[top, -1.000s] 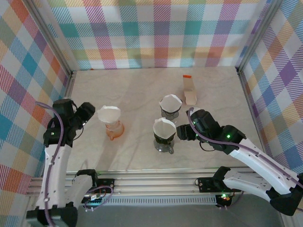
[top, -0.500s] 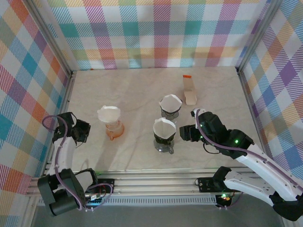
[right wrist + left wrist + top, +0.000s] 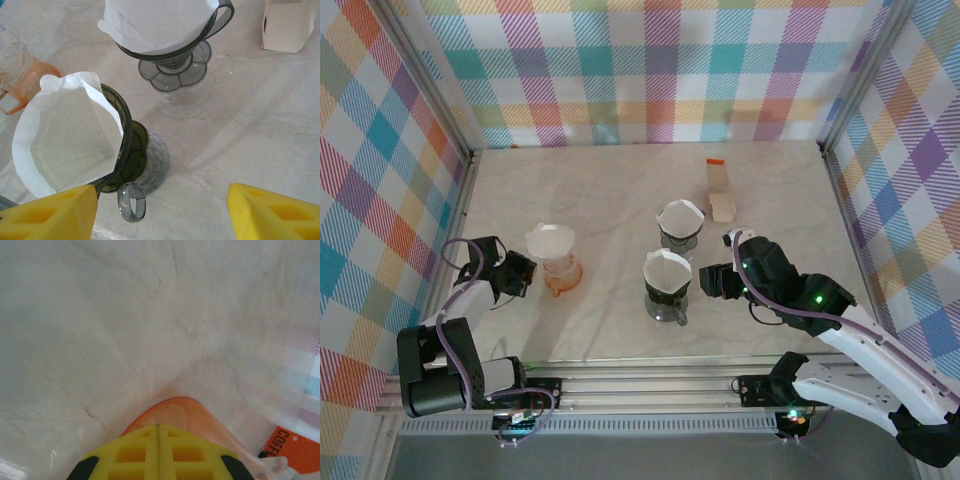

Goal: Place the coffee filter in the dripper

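Seen from above, three drippers stand on the table (image 3: 620, 180), each with a paper cone seated in it. A filter (image 3: 550, 240) sits in the orange dripper (image 3: 561, 275); a near dripper (image 3: 666, 298) and a far dripper (image 3: 679, 235) are lined likewise. The left gripper (image 3: 517, 272) is held low just beside the orange dripper, and the right gripper (image 3: 712, 282) just beside the near dripper. A box (image 3: 721, 190) stands behind them.

In the left wrist view, the fingers (image 3: 130, 455) are pressed together with nothing between them, and the orange base is seen just past their tips. The placement is judged done.

In the right wrist view, the fingers (image 3: 47, 212) are spread wide and empty. They are aimed at the near dripper, probably so that its cone could be steadied if needed.
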{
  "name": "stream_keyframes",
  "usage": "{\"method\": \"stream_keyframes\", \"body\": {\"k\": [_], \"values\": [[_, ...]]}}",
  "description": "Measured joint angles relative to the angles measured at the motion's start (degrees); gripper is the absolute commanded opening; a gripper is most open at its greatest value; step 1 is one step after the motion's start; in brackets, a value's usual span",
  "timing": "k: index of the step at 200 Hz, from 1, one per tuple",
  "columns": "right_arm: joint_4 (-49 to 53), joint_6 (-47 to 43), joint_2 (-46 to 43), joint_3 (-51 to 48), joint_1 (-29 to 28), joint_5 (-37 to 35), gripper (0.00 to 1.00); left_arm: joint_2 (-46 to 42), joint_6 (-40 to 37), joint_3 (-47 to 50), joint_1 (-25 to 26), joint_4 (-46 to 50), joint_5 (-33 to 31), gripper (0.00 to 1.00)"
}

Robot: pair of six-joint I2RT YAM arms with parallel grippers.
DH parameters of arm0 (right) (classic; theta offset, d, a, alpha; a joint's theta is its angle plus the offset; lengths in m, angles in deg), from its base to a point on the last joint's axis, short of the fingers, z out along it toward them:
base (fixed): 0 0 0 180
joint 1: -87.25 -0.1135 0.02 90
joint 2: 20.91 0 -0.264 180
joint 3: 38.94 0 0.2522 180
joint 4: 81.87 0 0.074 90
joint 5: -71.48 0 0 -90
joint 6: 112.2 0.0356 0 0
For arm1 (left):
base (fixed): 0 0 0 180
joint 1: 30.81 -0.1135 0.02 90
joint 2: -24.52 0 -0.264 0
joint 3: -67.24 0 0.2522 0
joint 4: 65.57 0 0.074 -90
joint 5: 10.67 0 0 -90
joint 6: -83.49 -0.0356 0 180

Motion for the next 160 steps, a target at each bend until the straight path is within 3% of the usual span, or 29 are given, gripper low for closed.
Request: {"method": "stream_keyframes", "body": {"k": [103,160], "values": [[0.02,0.04,-0.98,0.00,0.00,-0.70,0.69,1.73,3.19,3.23,3.10,-6.91,1.53,0.00],[0.00,0.04,-0.74,0.00,0.00,-0.72,0.69,4.74,4.70,3.21,9.57,-11.23,1.62,0.00]]}}
